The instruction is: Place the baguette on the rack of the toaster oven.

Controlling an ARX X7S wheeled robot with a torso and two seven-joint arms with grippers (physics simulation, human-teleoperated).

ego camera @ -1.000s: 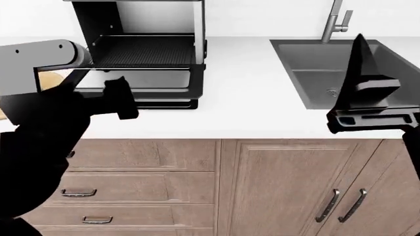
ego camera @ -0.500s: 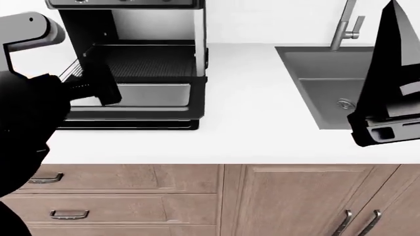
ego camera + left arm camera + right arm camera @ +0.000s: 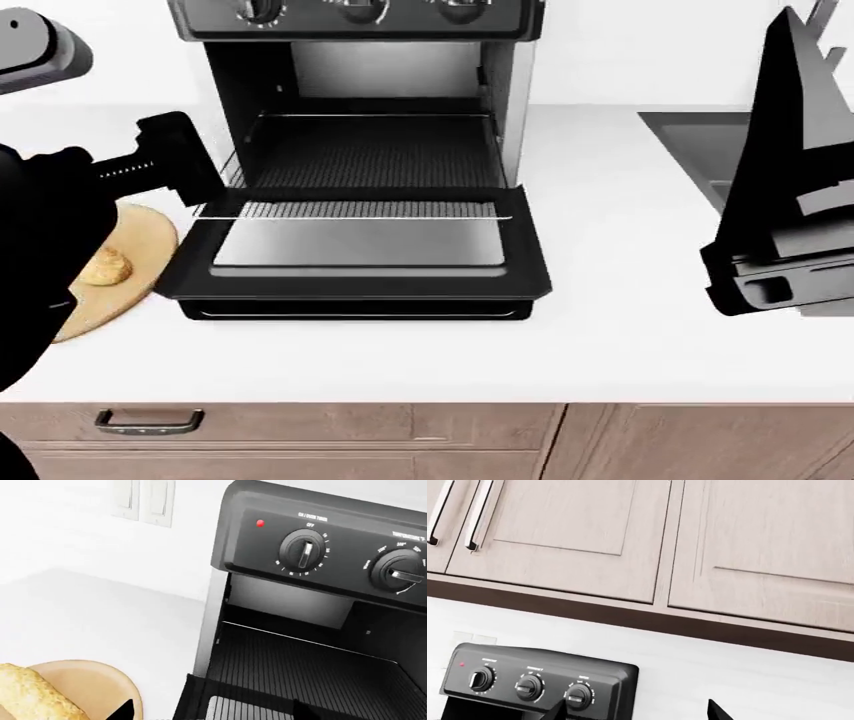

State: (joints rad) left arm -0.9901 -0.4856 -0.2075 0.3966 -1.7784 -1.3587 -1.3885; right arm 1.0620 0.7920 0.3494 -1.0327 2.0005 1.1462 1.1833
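The toaster oven (image 3: 360,20) stands on the counter with its door (image 3: 360,275) dropped down. Its wire rack (image 3: 367,155) is bare and reaches forward over the door. The baguette (image 3: 110,267) lies on a round wooden board (image 3: 140,245) left of the oven, mostly hidden by my left arm. In the left wrist view the baguette (image 3: 27,697) is beside the oven's left wall. My left gripper (image 3: 213,712) is open, hovering at the oven's front left corner, above the board's edge. My right gripper (image 3: 637,711) is open and empty, raised at the right, pointing up toward the oven's knobs (image 3: 528,686).
A sink (image 3: 694,140) is set into the white counter (image 3: 601,330) right of the oven. Wood drawers with a metal handle (image 3: 147,420) run below the counter edge. Upper cabinets (image 3: 740,545) hang on the wall above the oven. Wall switches (image 3: 143,500) are behind the board.
The head view has shifted, so the oven sits more central and the board with the baguette has come into sight. My left gripper stays by the oven's left front. The right gripper stays raised.
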